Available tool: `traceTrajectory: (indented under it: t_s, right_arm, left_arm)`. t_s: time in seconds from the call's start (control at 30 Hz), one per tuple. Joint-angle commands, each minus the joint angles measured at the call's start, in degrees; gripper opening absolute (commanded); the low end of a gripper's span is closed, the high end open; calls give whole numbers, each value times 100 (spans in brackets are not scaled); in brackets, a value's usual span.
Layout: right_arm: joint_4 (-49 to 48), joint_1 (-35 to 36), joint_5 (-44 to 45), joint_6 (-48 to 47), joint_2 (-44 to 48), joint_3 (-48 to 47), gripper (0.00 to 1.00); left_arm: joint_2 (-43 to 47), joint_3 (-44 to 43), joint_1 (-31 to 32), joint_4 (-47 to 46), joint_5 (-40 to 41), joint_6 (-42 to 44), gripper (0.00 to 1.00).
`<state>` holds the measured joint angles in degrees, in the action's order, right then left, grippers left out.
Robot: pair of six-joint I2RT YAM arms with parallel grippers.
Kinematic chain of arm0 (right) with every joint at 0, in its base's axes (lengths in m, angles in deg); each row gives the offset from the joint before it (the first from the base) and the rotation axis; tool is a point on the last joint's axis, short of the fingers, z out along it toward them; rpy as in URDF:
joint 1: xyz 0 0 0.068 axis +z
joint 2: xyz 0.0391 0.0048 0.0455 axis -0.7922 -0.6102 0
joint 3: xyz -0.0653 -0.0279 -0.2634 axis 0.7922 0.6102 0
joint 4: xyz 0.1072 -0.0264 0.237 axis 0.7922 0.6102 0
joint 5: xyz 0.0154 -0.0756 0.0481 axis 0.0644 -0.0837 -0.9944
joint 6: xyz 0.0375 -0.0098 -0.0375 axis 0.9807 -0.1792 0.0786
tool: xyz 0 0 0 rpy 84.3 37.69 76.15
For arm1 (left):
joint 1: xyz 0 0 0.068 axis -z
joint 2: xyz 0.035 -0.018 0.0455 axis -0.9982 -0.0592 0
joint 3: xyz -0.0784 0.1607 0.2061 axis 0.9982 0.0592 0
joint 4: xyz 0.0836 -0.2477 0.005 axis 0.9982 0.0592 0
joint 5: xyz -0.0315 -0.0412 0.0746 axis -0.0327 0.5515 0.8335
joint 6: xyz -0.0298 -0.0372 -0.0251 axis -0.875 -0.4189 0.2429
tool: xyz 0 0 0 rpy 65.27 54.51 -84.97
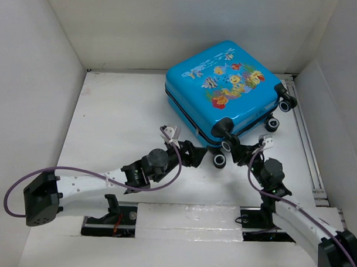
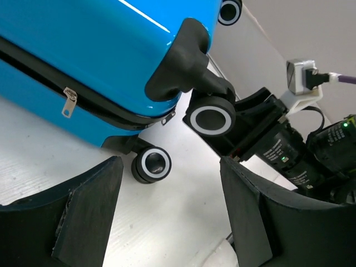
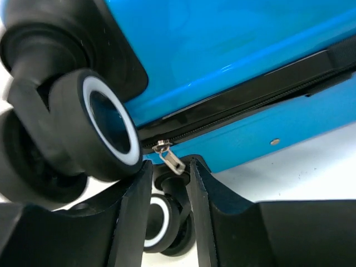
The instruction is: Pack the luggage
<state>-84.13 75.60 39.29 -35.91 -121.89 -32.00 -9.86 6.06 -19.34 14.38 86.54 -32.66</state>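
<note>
The luggage (image 1: 221, 82) is a bright blue hard-shell suitcase lying flat and closed at the back right, fish print facing up. Its black-and-white wheels (image 1: 219, 161) point toward the arms. My left gripper (image 1: 192, 153) is open and empty, just left of the near wheeled corner; in the left wrist view (image 2: 169, 183) its jaws stand wide apart over bare table below a wheel (image 2: 153, 163). My right gripper (image 1: 241, 152) sits at the same corner. In the right wrist view (image 3: 171, 173) its jaws are narrowly apart, with the metal zipper pull (image 3: 171, 160) hanging between the tips, not clamped.
White walls enclose the table on three sides. A metal rail (image 1: 309, 155) runs along the right edge. The right arm's wrist (image 2: 289, 156) is close to my left gripper. A second zipper pull (image 2: 69, 102) hangs on the suitcase side. A purple cable (image 1: 24, 184) loops at left.
</note>
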Motion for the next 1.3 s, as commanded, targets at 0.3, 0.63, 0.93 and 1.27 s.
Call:
traceTrajectory:
  t_s: [0.3,0.63,0.93,1.27]
  right_arm:
    - [-1815,9,-567,-537,-1135,-152,38]
    - [-3195,9,-804,-590,-2383,-336,26]
    - [-4585,9,-804,-590,-2859,-275,2]
    - [-5112,271,-533,-177,-3052,182,0]
  left_arm:
    - [-17,344,-530,-627,-978,-114,59]
    - [-132,344,-530,-732,-1031,-114,58]
    - [-360,344,-583,-890,-1031,-167,56]
    - [-1368,-612,-583,-777,-1417,-272,53]
